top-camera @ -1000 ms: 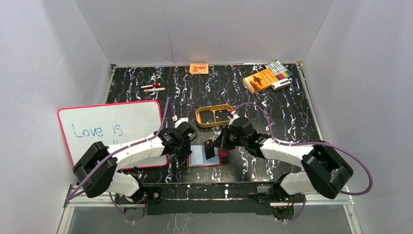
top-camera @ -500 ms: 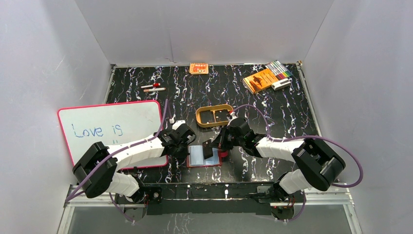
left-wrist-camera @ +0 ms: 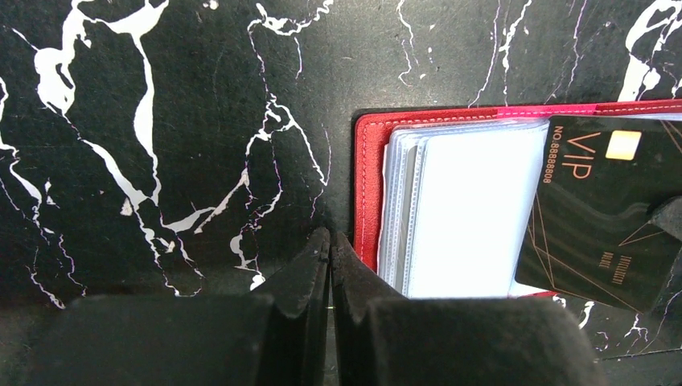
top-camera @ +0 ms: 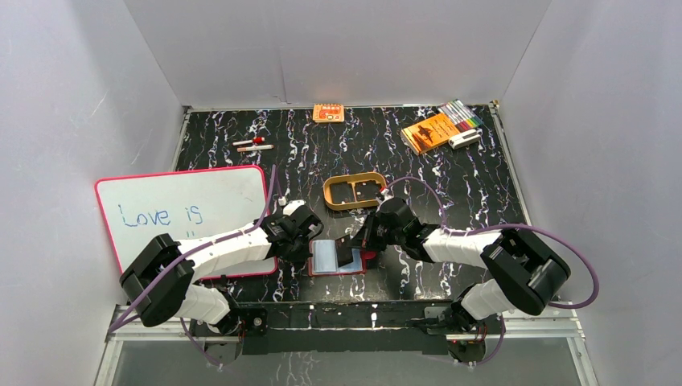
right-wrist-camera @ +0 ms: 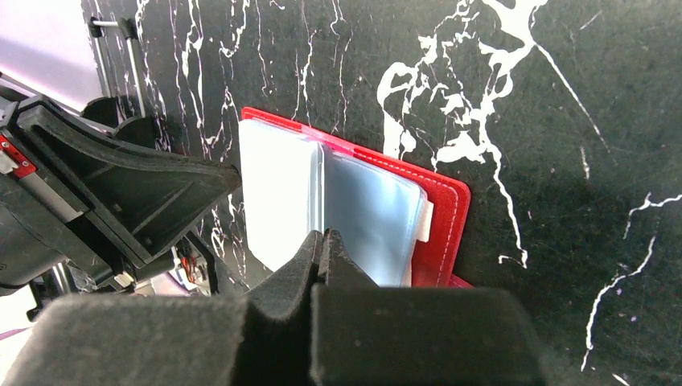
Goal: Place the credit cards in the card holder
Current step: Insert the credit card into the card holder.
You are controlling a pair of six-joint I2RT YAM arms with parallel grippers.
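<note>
The dark red card holder (top-camera: 369, 259) lies open near the table's front, its clear sleeves (top-camera: 324, 256) facing up. In the left wrist view its red edge (left-wrist-camera: 367, 185) and pale sleeves (left-wrist-camera: 470, 217) show. My right gripper (top-camera: 357, 242) is shut on a dark credit card (top-camera: 347, 256) marked VIP (left-wrist-camera: 599, 217), held tilted over the sleeves. In the right wrist view the card is only an edge-on line above the shut fingertips (right-wrist-camera: 324, 239). My left gripper (top-camera: 309, 245) is shut and empty, its tips (left-wrist-camera: 329, 241) at the holder's left edge. Other dark cards lie in the tan tray.
A tan oval tray (top-camera: 354, 191) sits just behind the holder. A whiteboard (top-camera: 185, 213) lies at the left under my left arm. An orange booklet (top-camera: 429, 131) and markers (top-camera: 461, 114) are at the back right, an orange packet (top-camera: 328, 113) at the back, pens (top-camera: 252, 145) at the back left.
My right gripper has brought the dark card slightly left and lower, closer onto the open sleeves. My left gripper has stayed at the holder's left edge.
</note>
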